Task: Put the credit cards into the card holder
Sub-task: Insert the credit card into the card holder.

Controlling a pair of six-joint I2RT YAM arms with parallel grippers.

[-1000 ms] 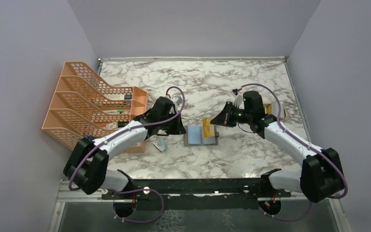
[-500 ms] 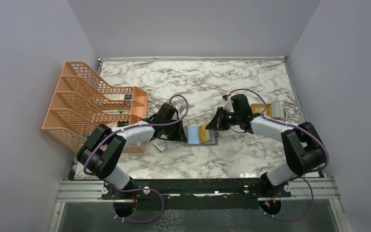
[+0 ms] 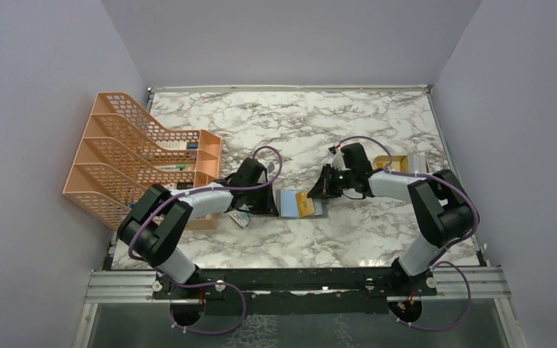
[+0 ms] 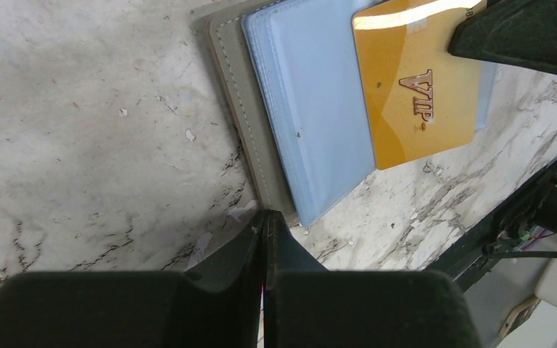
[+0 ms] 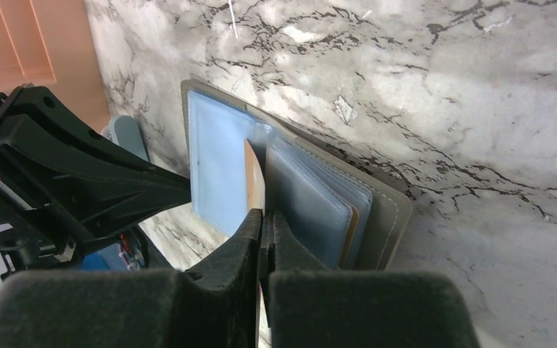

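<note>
The card holder (image 3: 289,206) lay open and flat near the middle of the marble table (image 3: 348,119), light blue pockets up, its grey stitched border showing along the left edge in the left wrist view (image 4: 243,123). One gold credit card (image 3: 306,202) sat across its blue sleeves (image 5: 217,167), clamped at its right end by the right gripper (image 3: 321,191), whose fingers were clenched on the card's edge (image 5: 262,217). The card's free end reached the fold of the holder. In the right wrist view a thin tan edge showed among the right-hand sleeves; whether it was another card could not be told.

The left gripper (image 3: 273,204) was closed tight on nothing, its tips (image 4: 267,226) at the near corner of the holder's left border, touching or just beside it.

Bare marble ran from the holder back to the far wall and forward toward the near edge. The orange mesh file rack (image 3: 138,156) stood well to the left, a shallow tan tray (image 3: 400,162) to the right near the side wall.

The card (image 4: 413,87) bore "VIP" in raised copper letters; small print at its corner was unreadable.
</note>
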